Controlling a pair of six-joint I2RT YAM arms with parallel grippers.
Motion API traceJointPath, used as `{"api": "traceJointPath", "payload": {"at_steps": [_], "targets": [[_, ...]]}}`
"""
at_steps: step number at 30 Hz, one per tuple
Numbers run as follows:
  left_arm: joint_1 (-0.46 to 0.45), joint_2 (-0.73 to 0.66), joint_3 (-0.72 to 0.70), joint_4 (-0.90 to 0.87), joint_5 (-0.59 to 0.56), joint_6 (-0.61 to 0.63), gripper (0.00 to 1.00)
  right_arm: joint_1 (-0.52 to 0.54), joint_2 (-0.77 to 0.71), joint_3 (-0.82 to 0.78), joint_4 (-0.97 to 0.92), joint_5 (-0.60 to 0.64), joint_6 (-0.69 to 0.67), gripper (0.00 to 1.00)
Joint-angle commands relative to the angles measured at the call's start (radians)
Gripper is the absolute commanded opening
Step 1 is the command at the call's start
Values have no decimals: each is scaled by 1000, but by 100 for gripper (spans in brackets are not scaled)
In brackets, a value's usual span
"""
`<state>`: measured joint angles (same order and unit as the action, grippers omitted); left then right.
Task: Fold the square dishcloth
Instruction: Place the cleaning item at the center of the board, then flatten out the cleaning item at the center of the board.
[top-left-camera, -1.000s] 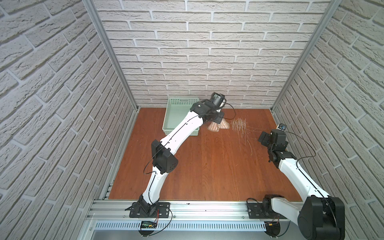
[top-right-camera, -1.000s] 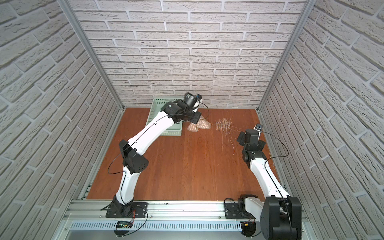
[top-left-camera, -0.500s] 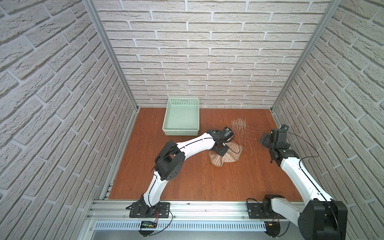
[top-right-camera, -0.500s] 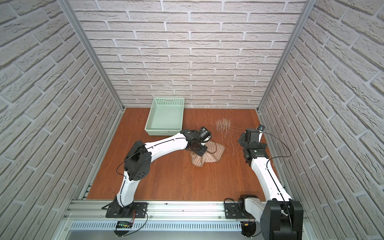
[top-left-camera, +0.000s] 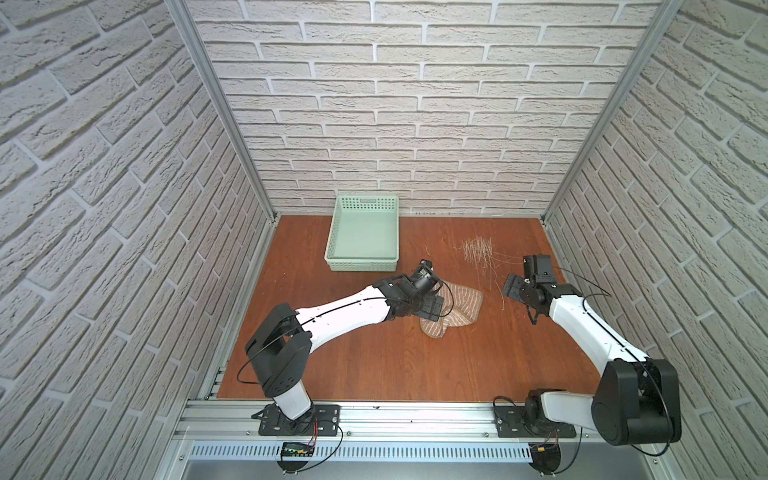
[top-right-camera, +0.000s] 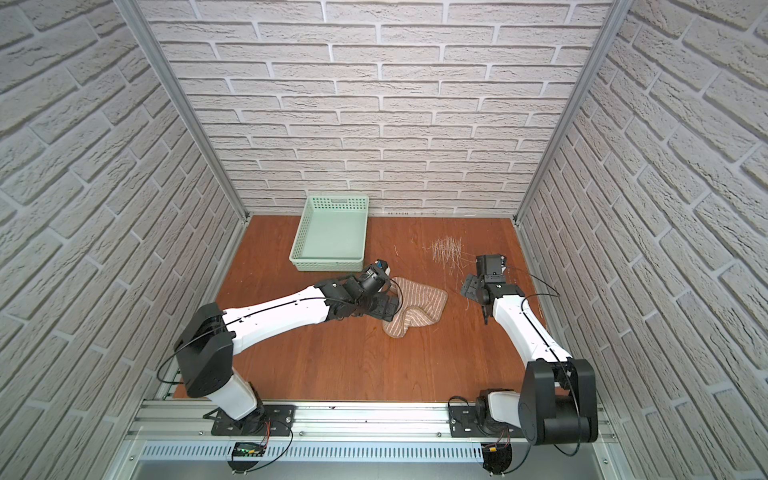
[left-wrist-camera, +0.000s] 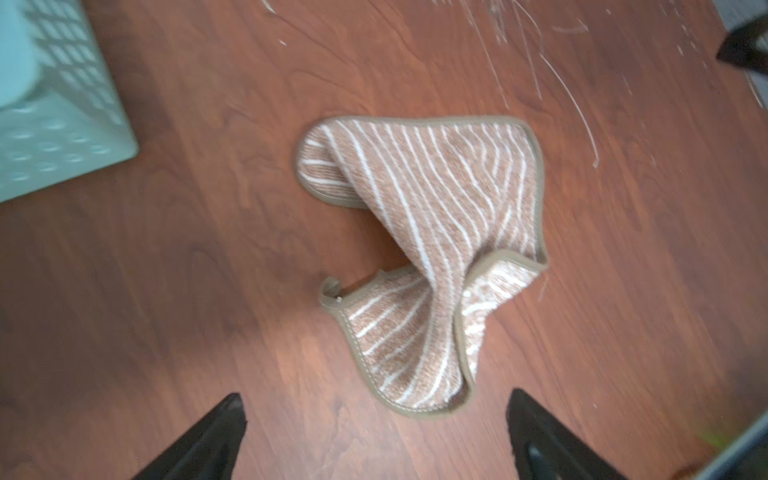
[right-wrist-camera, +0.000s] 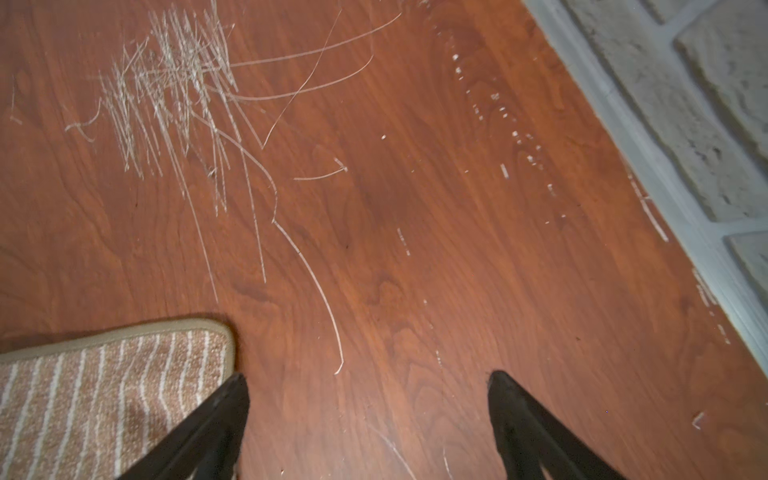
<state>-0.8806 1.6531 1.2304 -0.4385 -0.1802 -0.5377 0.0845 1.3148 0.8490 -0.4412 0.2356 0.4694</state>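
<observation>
The square dishcloth (top-left-camera: 457, 307) (top-right-camera: 422, 299) lies crumpled on the wooden table near the middle, tan with thin white stripes and a darker hem. In the left wrist view the dishcloth (left-wrist-camera: 432, 232) is twisted, with one corner curled under. My left gripper (top-left-camera: 432, 309) (left-wrist-camera: 375, 395) hovers at its left edge, open, nothing between the fingers. My right gripper (top-left-camera: 513, 286) (right-wrist-camera: 368, 374) is open just right of the cloth, over bare wood. One dishcloth corner (right-wrist-camera: 104, 395) lies beside a right finger.
A mint-green basket (top-left-camera: 361, 264) (top-right-camera: 326, 264) stands at the back, left of centre, and shows in the left wrist view (left-wrist-camera: 62, 124). Pale scratches (top-left-camera: 478, 249) (right-wrist-camera: 174, 91) mark the wood behind the cloth. Brick walls close three sides.
My left arm swung the cloth from beside the basket down to the table, then opened and let it go. The right gripper shifted slightly toward the cloth.
</observation>
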Motion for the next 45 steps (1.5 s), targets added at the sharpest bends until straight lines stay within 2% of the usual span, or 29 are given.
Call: {"api": "traceJointPath", "payload": {"at_steps": [1,5,16,30,35,39,41,45], "targets": [[19,2,-35,55,-177,-107,91,43,53,49,-20,-24,14,89],[52,54,-51,100,-158,-152,80,77,142,97,-33,-14,8,87],[74,222,15,144,6,-139,64,128,339,206,-82,-27,14,77],[60,328,38,145,74,-134,47,154,366,170,-51,-131,66,73],[57,350,46,139,64,-144,36,162,384,156,-26,-172,75,69],[57,355,47,131,48,-156,15,164,401,153,-37,-145,99,58],[57,351,42,130,39,-166,0,164,403,147,-40,-124,117,52],[68,327,7,140,22,-191,0,164,409,134,-42,-106,142,18]]}}
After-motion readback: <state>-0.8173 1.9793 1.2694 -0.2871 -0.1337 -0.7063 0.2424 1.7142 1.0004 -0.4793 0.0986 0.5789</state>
